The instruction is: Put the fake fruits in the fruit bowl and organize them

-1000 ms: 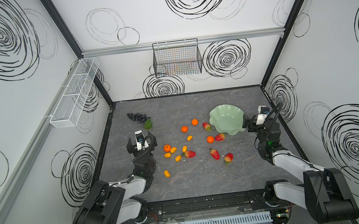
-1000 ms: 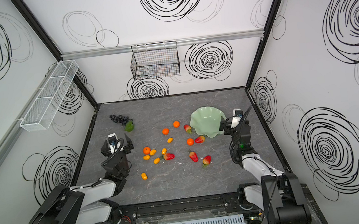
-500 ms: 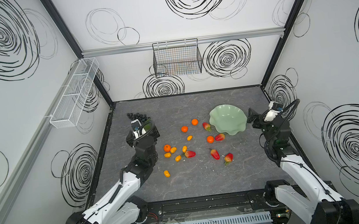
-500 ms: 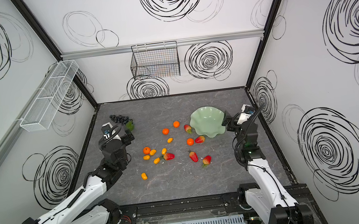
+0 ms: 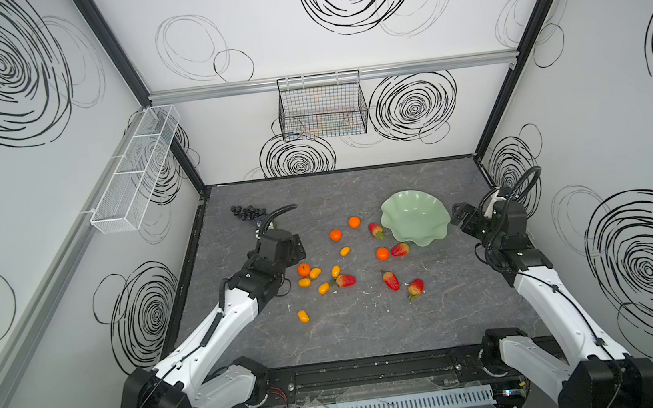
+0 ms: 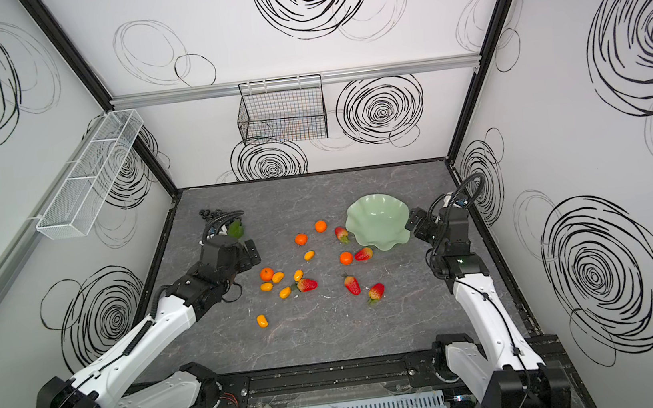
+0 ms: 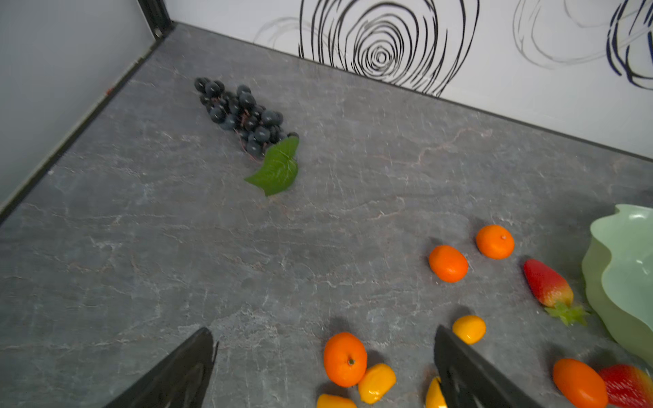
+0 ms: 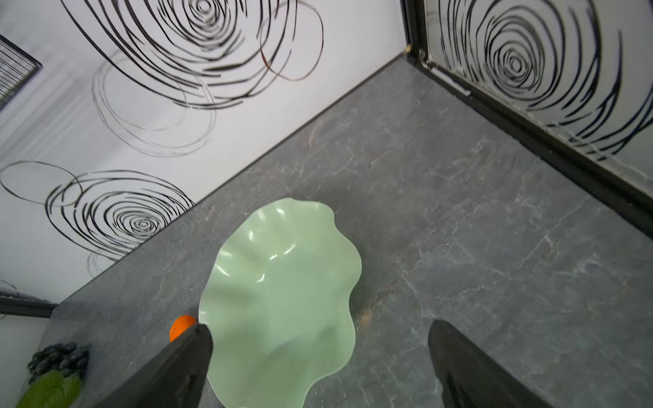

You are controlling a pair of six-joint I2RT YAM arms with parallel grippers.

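Fruit bowl (image 8: 282, 282) just ahead of right claw (image 8: 318, 325): smooth, glossy, plastic-looking, bright highlights. Tabletop (image 7: 176, 247): matt grey, stone-look w/ pale veins. Tangerines (image 7: 345, 359) by left claw (image 7: 325, 332): shiny; strawberries (image 7: 546, 284) glossy too. Grape bunch (image 7: 243, 116) farther ahead: dull sheen; leaf (image 7: 277, 167) matt, veined. Claw fingers (image 7: 176, 374): matt black. Wire basket (image 5: 322, 107): black metal wire.

Overhead pair, wrist close-ups, common bowl (image 5: 414, 217)

Wall-hung black wire basket (image 5: 323, 113), white mesh tray (image 5: 132, 170)
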